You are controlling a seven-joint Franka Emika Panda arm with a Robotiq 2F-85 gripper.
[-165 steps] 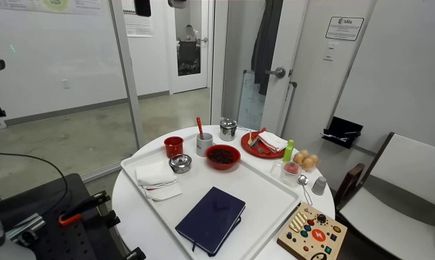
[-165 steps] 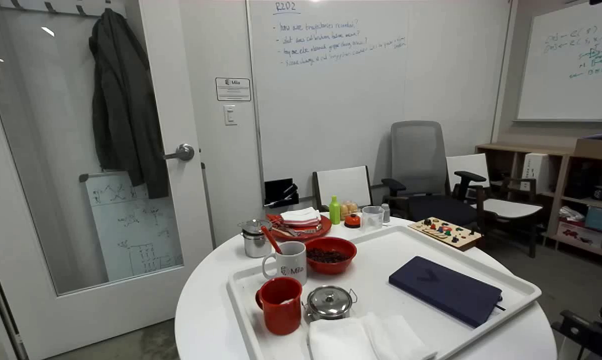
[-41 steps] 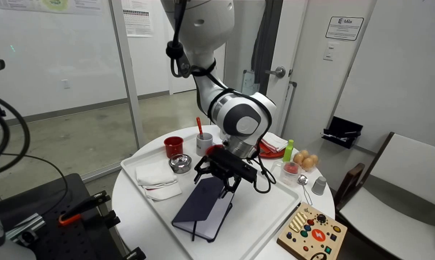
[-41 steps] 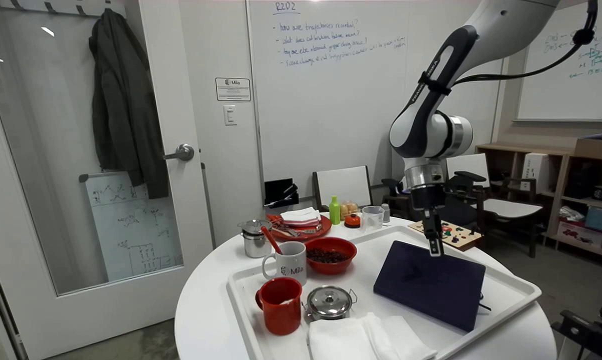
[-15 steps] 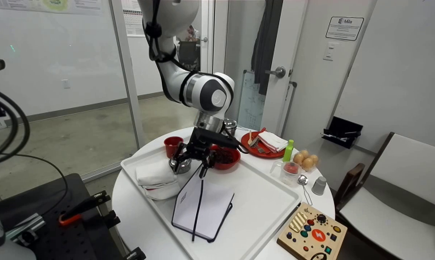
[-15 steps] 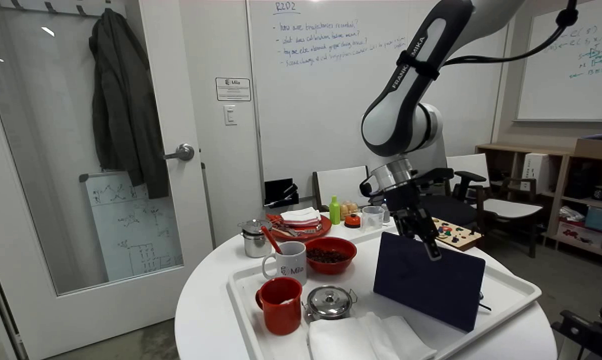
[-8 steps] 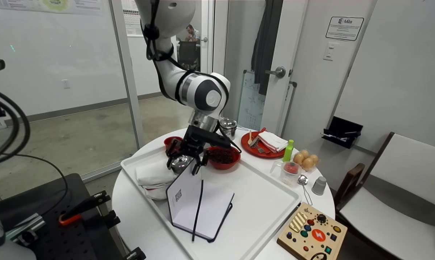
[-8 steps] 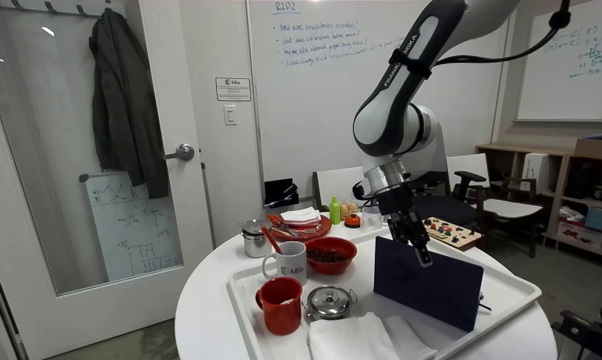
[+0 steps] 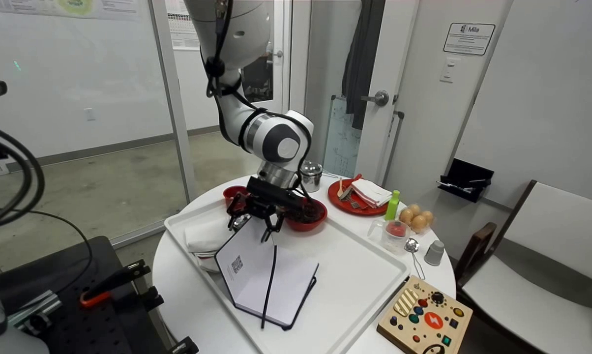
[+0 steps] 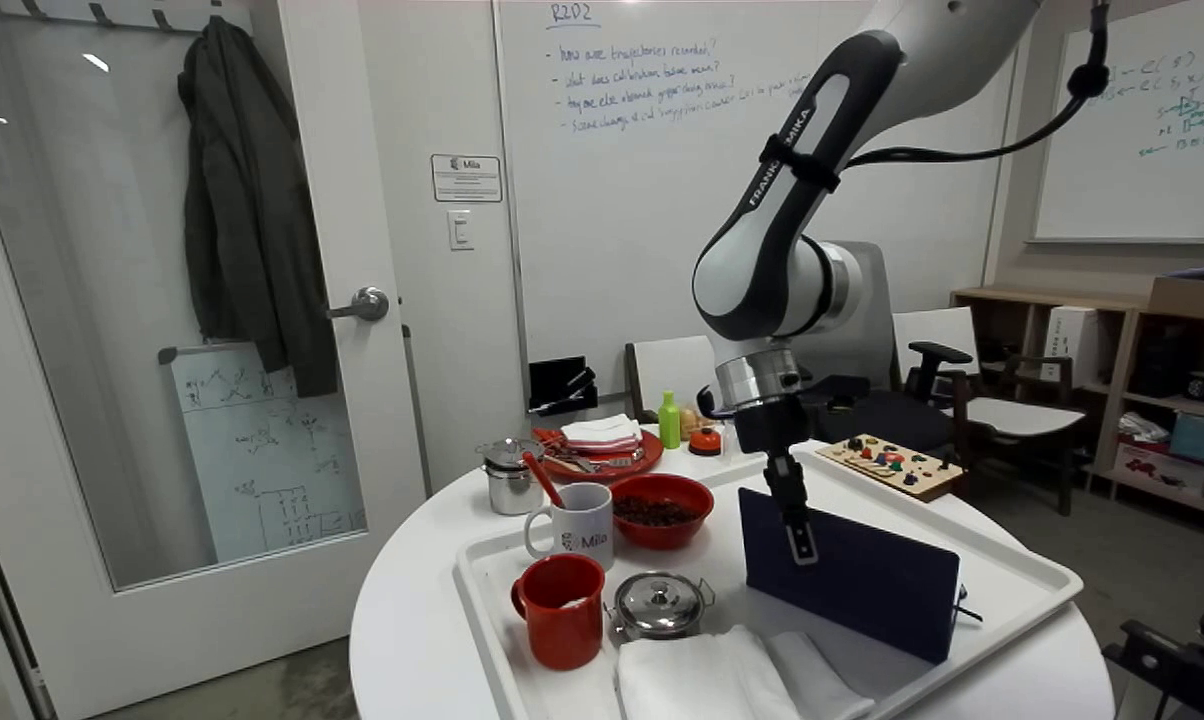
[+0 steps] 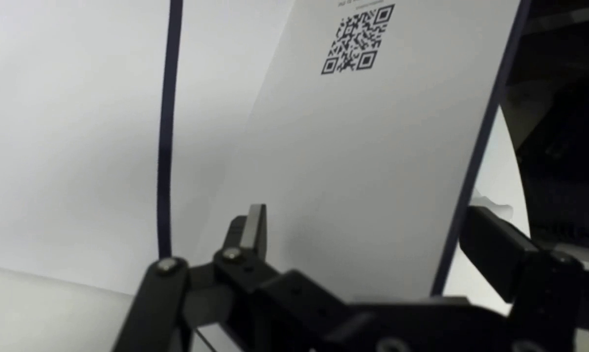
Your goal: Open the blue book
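The blue book (image 9: 293, 282) lies on the white tray with its navy cover raised about upright, leaning toward the napkin. The outside of the cover shows in an exterior view (image 10: 882, 590). The white inside, with a printed square code and a dark ribbon along the fold, shows in the wrist view (image 11: 353, 171). My gripper (image 9: 249, 232) is open, its fingers wide apart. They straddle the cover's upper edge: one finger is on the outer side (image 10: 802, 545), the other over the white inner side. In the wrist view (image 11: 365, 220) the outer finger appears against the cover's edge.
The white tray (image 9: 360, 275) also holds a folded white napkin (image 9: 207, 236) beside the cover, a silver lidded pot (image 10: 659, 605), a red cup (image 10: 564, 630), a white mug (image 10: 590, 525) and a red bowl (image 10: 662, 535) near the gripper. A wooden toy board (image 9: 409, 324) stands beside the tray.
The book was closed at first. Its cover has swung up from the pages, and over the last second leans further toward the napkin as my gripper moved with it.
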